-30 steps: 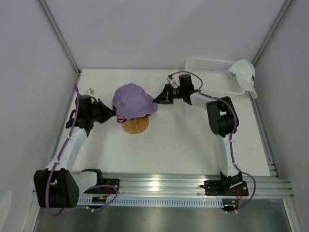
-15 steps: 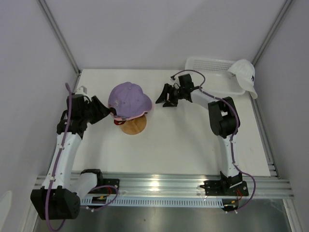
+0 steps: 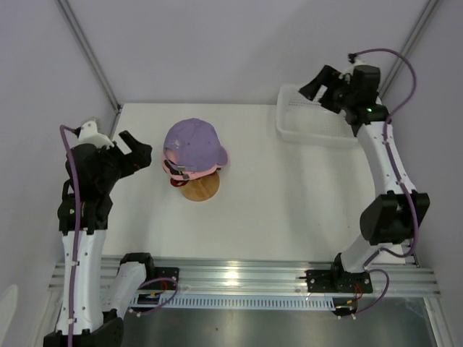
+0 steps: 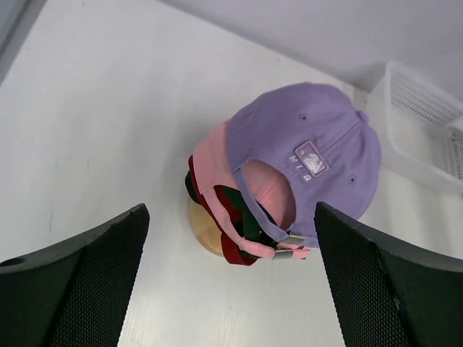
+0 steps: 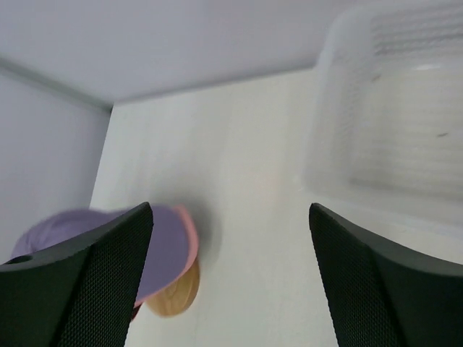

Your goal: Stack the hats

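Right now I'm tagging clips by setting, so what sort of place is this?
Probably a robotics test cell: plain walls enclose a white table, left arm and right arm mount on a metal rail, and the props are caps stacked on a wooden stand plus a mesh basket.

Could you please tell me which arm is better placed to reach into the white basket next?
Right, probably. The right gripper hangs open over the white basket at the far right corner. The left gripper, also open, sits beside the stacked hats, across the table from it.
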